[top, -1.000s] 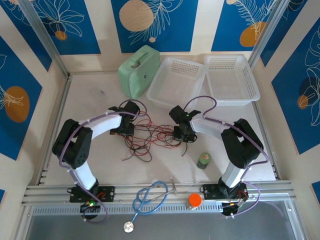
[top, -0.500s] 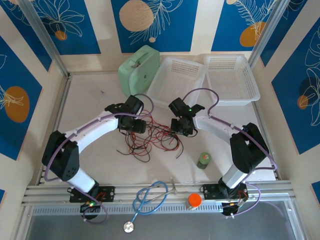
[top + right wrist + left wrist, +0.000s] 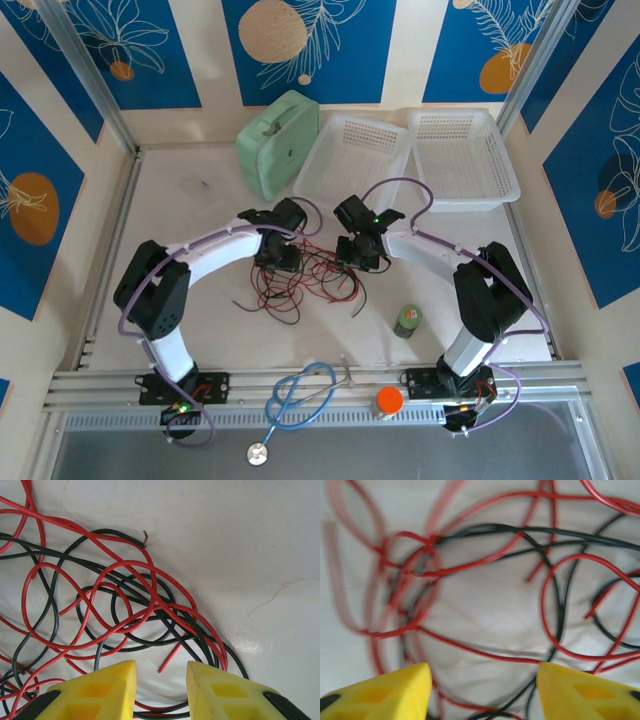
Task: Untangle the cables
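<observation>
**Top view:** left gripper (image 3: 278, 257) and right gripper (image 3: 352, 256) both point down at the cable tangle (image 3: 312, 274), one on each side of it. The tangle lies on the table (image 3: 190, 230) between and just in front of the two sets of jaws. Can't read the jaw gap from here, the heads hide it. Both arms are bent at the elbow and reach inward, so the wrists nearly face each other. A green case (image 3: 275, 140) and two white baskets (image 3: 355, 165) sit well beyond the jaws. A blue stethoscope (image 3: 300, 393) lies near the bases.

**Left wrist:** left gripper (image 3: 482, 676) has its jaws wide apart with nothing pinched between the yellow fingers (image 3: 385, 692). The red cable (image 3: 543, 610) and black cable (image 3: 490, 527) loop over each other on the table straight ahead. A red strand and a black strand cross under the gap. Can't tell whether the tips touch them. The left part of this view is blurred.

**Right wrist:** right gripper (image 3: 161, 672) has its jaws parted only a little, far less than the left, and grips nothing. A loose red cable (image 3: 170, 657) end lies in line with the gap, just ahead of the tips. The crossed loops spread ahead and to the left. The black cable (image 3: 107, 530) has one bare-tipped end farther ahead. The table to the right of the jaws is bare.
</observation>
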`<state>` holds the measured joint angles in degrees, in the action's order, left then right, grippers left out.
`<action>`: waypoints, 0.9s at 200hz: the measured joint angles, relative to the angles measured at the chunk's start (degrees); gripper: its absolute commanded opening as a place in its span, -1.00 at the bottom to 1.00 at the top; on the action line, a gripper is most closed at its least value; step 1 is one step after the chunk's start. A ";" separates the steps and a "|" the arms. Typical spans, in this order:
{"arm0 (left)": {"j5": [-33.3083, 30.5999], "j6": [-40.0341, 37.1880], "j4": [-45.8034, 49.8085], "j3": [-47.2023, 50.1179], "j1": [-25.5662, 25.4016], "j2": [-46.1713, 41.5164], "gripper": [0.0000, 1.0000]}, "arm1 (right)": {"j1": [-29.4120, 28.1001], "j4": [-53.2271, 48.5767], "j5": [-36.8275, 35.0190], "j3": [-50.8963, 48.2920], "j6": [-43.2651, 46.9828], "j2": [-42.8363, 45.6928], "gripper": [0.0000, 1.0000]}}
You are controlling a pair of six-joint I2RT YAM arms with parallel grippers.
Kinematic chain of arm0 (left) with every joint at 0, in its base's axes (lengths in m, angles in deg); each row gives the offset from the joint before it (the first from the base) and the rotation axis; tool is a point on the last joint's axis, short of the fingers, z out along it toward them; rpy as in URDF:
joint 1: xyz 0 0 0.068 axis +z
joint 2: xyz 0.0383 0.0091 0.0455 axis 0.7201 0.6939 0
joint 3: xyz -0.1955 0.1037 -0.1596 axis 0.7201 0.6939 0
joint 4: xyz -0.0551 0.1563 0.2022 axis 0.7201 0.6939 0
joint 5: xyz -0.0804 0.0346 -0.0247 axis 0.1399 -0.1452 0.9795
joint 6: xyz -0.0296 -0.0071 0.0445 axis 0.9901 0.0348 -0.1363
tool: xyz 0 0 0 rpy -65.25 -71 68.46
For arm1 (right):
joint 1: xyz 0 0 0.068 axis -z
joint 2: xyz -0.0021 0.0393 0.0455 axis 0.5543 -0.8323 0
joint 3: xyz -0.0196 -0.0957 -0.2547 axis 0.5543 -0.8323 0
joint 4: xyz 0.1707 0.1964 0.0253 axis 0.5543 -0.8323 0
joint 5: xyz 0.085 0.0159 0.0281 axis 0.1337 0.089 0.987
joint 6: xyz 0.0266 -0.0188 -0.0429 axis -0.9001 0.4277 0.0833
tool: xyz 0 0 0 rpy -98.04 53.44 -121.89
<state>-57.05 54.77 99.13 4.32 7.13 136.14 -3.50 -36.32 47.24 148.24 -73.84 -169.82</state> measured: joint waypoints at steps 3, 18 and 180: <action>-1.14 0.13 0.87 -0.46 0.00 -0.37 0.34 | 0.00 0.02 0.00 -0.07 0.00 0.00 -0.35; -6.29 0.85 6.82 -3.58 0.02 -3.21 0.41 | 0.00 0.07 0.00 -0.48 0.00 -0.04 -0.35; 11.69 -0.46 5.05 -12.87 0.02 6.45 -0.39 | 2.32 -1.01 -0.70 -3.76 1.57 3.13 -0.49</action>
<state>-45.35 54.31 104.17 -8.56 7.15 142.59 -1.19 -37.32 46.54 144.48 -72.27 -166.69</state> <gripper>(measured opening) 0.323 0.269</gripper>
